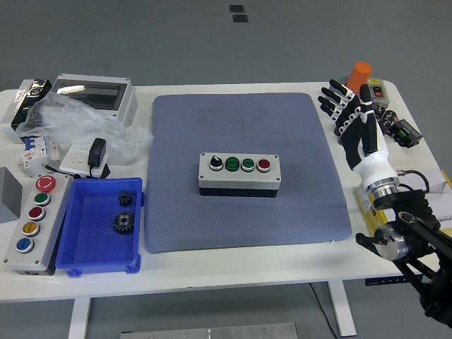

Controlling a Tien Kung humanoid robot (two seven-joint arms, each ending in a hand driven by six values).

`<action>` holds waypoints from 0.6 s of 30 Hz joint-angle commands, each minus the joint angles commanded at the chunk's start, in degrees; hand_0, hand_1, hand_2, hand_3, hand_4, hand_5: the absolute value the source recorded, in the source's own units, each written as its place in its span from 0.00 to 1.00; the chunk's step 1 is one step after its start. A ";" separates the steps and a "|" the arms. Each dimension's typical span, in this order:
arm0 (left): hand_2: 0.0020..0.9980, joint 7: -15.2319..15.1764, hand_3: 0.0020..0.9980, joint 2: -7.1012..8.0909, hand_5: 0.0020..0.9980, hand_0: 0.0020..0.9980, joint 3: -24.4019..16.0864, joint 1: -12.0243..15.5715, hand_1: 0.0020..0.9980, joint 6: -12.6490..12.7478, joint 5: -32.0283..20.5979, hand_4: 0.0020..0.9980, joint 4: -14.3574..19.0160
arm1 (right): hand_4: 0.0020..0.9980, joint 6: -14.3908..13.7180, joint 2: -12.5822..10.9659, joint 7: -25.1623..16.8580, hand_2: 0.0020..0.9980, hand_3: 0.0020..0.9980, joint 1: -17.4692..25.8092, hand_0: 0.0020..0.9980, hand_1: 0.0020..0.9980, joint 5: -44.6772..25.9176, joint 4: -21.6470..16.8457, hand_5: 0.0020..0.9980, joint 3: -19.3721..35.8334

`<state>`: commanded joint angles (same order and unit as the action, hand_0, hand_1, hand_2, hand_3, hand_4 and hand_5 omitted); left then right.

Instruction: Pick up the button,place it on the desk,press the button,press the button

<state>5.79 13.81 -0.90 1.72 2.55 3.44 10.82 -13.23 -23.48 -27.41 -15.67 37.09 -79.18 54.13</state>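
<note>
A grey button box lies in the middle of the blue-grey mat. Its top carries a black selector, two green buttons and a red button. My right hand stands raised past the mat's right edge, well to the right of the box, fingers spread and holding nothing. Its black arm comes in from the lower right corner. My left arm does not show.
A second box with red, green, yellow and blue buttons lies at the left edge beside a blue tray holding two gears. Plastic wrap, a charger and a grey enclosure fill the back left. An orange-topped switch and small parts crowd the back right.
</note>
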 joint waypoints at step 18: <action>0.65 0.13 0.65 -0.63 0.46 0.68 -0.01 0.22 0.70 0.14 0.12 0.63 -0.04 | 1.00 1.15 0.13 0.79 0.81 0.81 -1.32 0.87 0.80 -1.08 0.70 1.00 -2.07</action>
<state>5.92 13.18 -0.91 1.93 2.69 3.56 10.78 -12.08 -23.35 -26.62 -16.99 36.01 -78.48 52.07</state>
